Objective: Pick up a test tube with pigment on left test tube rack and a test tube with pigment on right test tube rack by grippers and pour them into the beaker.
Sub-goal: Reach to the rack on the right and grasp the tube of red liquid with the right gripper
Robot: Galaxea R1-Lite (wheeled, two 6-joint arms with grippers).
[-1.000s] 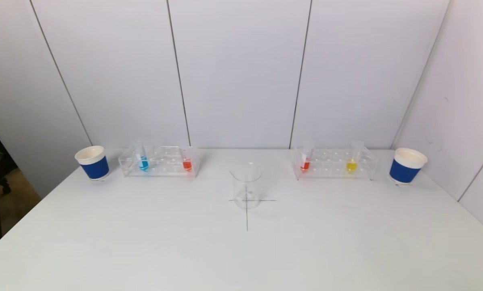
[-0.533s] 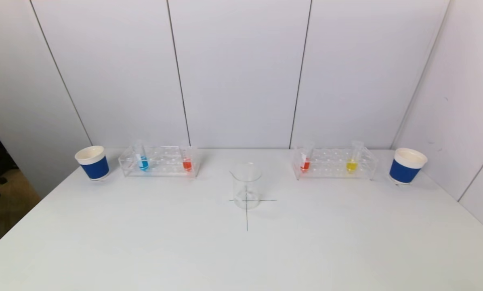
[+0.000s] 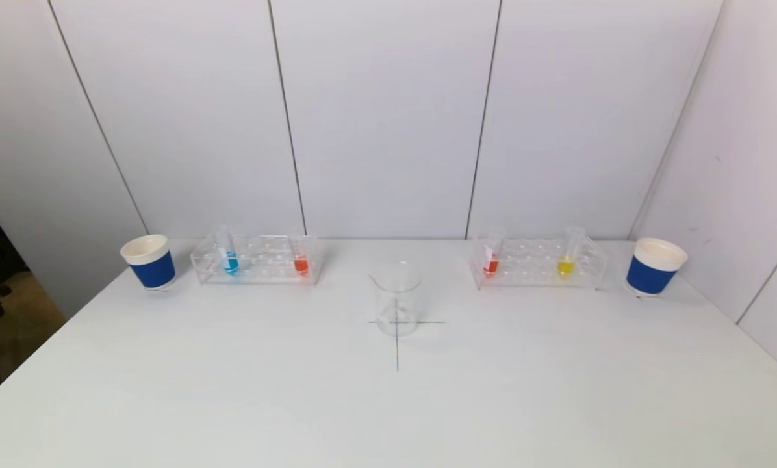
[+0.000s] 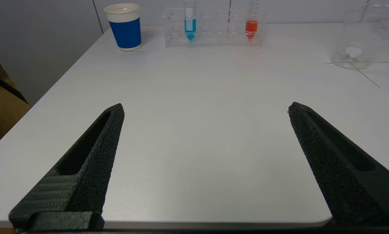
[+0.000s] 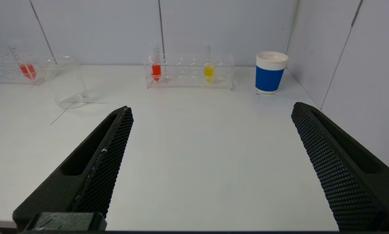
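Observation:
The clear left test tube rack holds a blue-pigment tube and a red-pigment tube. The right test tube rack holds a red-pigment tube and a yellow-pigment tube. An empty glass beaker stands on a drawn cross at the table's middle. Neither arm shows in the head view. My left gripper hangs open over the table's near left edge, far from its rack. My right gripper is open over the near right edge, facing its rack.
A blue paper cup with a white rim stands left of the left rack, and another cup right of the right rack. The white table meets wall panels behind and on the right. Its left edge drops to the floor.

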